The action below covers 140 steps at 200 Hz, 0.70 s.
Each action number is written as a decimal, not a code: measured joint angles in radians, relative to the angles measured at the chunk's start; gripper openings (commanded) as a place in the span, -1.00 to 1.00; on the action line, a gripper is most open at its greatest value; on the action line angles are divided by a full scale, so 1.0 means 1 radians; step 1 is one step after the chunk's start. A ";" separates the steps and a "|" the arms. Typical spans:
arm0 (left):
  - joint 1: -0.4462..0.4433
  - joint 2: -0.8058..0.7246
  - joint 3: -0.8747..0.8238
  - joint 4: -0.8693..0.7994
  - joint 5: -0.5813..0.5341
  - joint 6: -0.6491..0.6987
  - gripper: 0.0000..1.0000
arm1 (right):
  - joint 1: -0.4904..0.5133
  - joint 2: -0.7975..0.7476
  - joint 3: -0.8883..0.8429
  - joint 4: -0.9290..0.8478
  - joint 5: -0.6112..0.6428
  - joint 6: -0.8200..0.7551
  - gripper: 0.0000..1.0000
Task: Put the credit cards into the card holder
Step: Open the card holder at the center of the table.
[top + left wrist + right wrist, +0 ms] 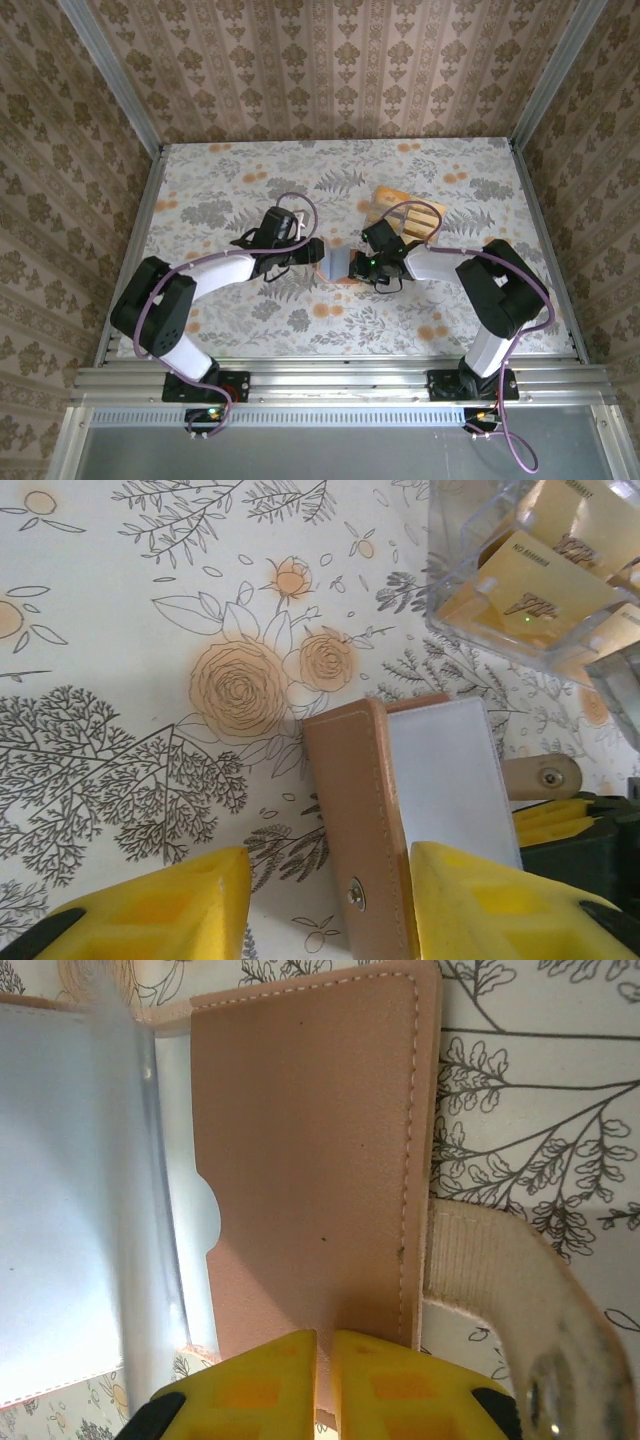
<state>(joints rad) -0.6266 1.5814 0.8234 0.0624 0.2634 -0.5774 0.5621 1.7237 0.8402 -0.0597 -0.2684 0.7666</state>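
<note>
The card holder (pixel 340 268), a reddish-brown folding wallet, lies open at mid-table between both grippers. My right gripper (pixel 325 1355) is shut on the near edge of its brown cover (pixel 310 1160), beside the clear sleeves (pixel 70 1210) and the snap strap (pixel 500 1290). My left gripper (pixel 328 880) is open, straddling the other upright cover (pixel 360 810), which sits close against its right finger (pixel 470 900). The tan-yellow credit cards (pixel 545 590) stand in a clear plastic tray (pixel 450 600) behind the wallet.
In the top view the clear tray (pixel 432 212) with the cards (pixel 405 218) sits right of centre, just behind the right gripper (pixel 362 266). The left gripper (pixel 318 252) faces it across the wallet. Patterned walls enclose the floral table (pixel 230 180).
</note>
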 measured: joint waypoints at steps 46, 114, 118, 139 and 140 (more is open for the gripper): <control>0.000 0.000 0.000 0.024 0.013 -0.008 -0.19 | -0.002 0.000 -0.001 0.001 0.000 0.000 -0.74; 0.000 0.000 -0.002 0.069 0.033 -0.036 -0.55 | -0.008 0.005 -0.001 0.003 -0.008 0.000 -0.74; 0.000 0.000 -0.001 0.071 0.034 -0.037 -0.56 | -0.009 0.005 -0.001 0.004 -0.008 0.000 -0.74; 0.000 0.000 -0.001 0.074 0.040 -0.037 -0.60 | -0.010 0.005 -0.001 0.004 -0.010 0.000 -0.74; 0.000 0.000 -0.001 0.074 0.040 -0.037 -0.61 | -0.010 0.005 -0.001 0.004 -0.010 0.000 -0.74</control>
<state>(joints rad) -0.6266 1.5818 0.8223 0.1368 0.3038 -0.6144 0.5526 1.7290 0.8394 -0.0559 -0.2779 0.7662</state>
